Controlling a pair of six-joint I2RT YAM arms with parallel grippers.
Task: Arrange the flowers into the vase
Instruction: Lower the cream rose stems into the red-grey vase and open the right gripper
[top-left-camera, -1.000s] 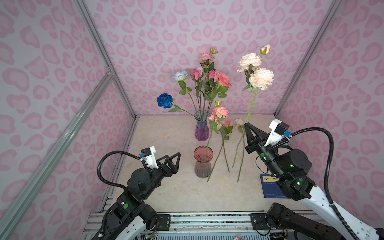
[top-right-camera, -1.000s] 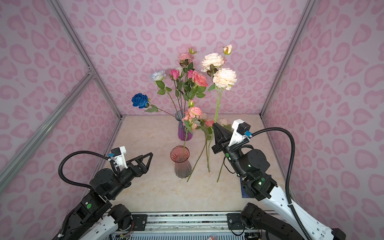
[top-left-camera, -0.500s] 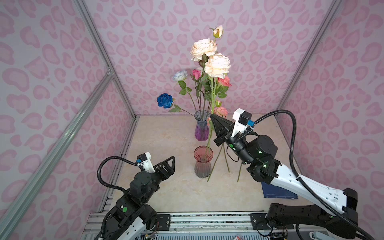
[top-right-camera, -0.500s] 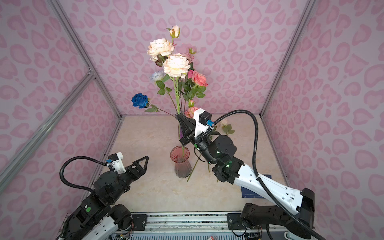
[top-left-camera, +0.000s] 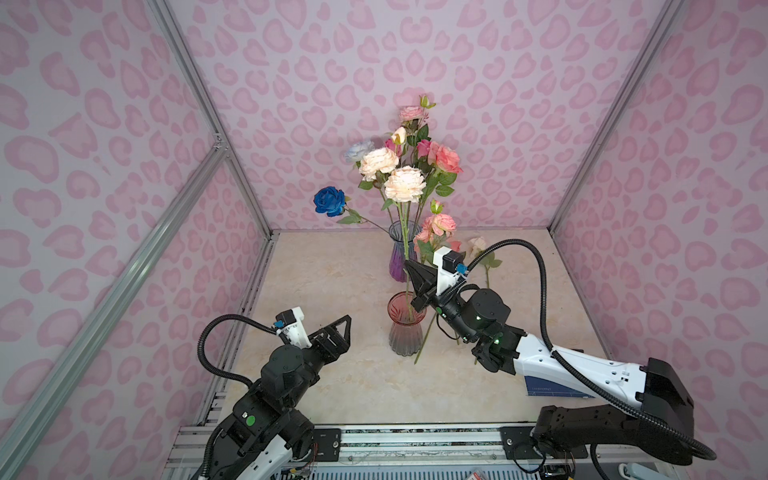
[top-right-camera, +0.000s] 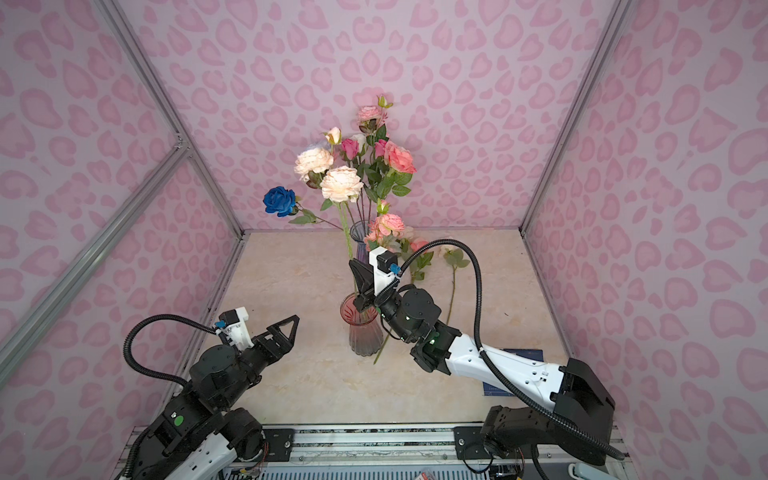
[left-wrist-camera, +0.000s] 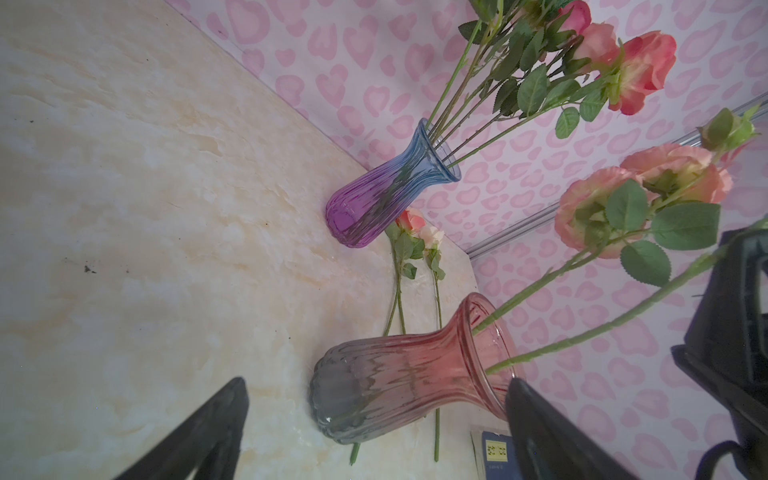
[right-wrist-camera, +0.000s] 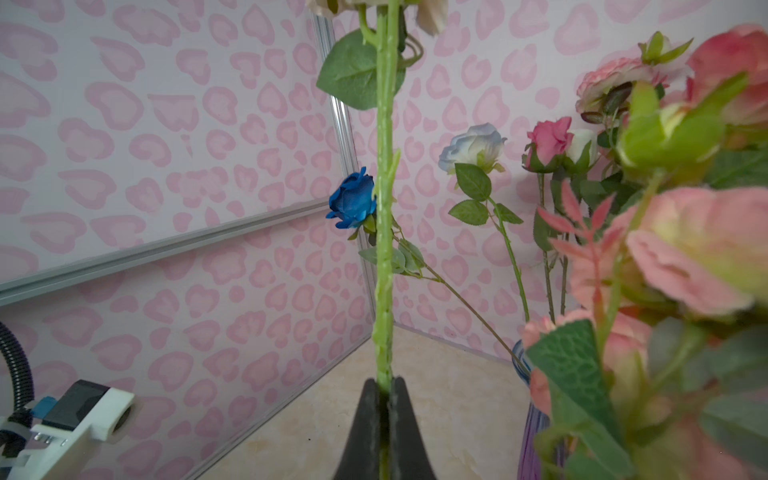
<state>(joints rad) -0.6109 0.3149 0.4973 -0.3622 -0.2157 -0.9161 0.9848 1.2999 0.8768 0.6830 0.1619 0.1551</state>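
Two robot arms work over a beige stone-look table (top-left-camera: 332, 270) inside a booth with pink heart-print walls (top-left-camera: 415, 50). The right gripper (top-left-camera: 408, 266) is pinched tight on the green stem of a cream rose spray (top-left-camera: 405, 189), just above a red glass vase (top-left-camera: 404, 336). In the left wrist view, the stem's lower end passes into that vase's mouth beside a pink rose (left-wrist-camera: 602, 212) already standing there. The left gripper (top-left-camera: 343, 328) hovers near the red vase, jaws spread wide and holding nothing.

Behind stands a purple vase (top-left-camera: 397, 253) carrying the main bouquet (top-left-camera: 446, 160) of pink, coral and white-blue heads, with a deep blue rose (top-left-camera: 330, 200) leaning out to the left. A few loose stems (left-wrist-camera: 411, 220) lie flat on the table to the right of the vases.

The spray looks light but top-heavy, its large heads far above the grip. The stem seems thin and fairly stiff, with small nubs that should resist slipping, while the petals and leaves look soft and easy to crush. Bare stem, low down, is the sensible place to hold it.

One second ago the spray hung well to the right of both vases. Half a second ago it stood above the red vase with its heads higher than the bouquet; now they sit level with it. The left arm has barely shifted, jaws as wide as before.
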